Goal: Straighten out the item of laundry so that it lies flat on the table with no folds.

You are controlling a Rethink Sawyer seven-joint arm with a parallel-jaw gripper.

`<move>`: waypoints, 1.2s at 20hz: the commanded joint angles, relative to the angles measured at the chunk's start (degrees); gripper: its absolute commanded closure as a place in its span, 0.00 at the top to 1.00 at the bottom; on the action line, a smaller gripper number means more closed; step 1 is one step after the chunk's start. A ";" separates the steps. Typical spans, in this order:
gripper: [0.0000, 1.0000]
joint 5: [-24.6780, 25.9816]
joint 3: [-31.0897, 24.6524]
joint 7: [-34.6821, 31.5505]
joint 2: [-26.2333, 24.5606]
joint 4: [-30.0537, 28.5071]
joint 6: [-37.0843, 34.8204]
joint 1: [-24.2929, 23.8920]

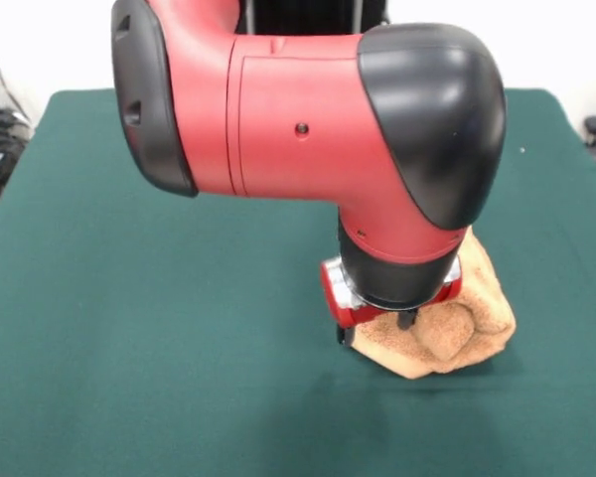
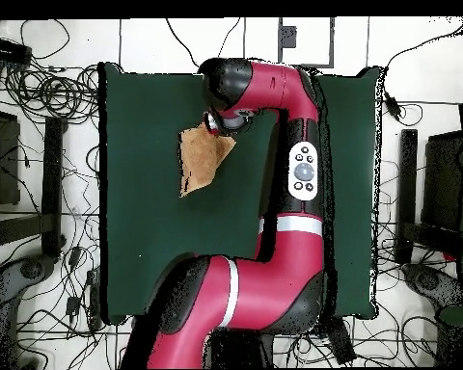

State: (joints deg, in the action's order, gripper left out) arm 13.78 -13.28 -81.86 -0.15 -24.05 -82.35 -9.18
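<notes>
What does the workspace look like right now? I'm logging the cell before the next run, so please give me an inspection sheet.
Surface: table covered in dark green cloth, no wrinkles visible.
Job's things: tan towel bunched up with folds, not flat; it lies partly under the arm's wrist.
Clutter: nothing seen on the table.
Hand: hand down at the towel's edge, mostly hidden by the wrist; it is open.
Cables: many loose cables on the floor around the table.
Surroundings: dark equipment beside the table; white tiled floor.
</notes>
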 commanded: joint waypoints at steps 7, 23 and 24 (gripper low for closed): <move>1.00 -0.75 2.08 -15.26 -2.15 -8.60 -1.50 2.41; 1.00 -4.37 -3.21 -9.72 -5.59 -5.49 5.01 1.73; 1.00 -4.66 -2.99 -9.67 -5.09 -6.53 5.57 1.68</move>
State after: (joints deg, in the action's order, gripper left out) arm 12.23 -10.56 -81.86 -1.21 -24.07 -82.14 -9.06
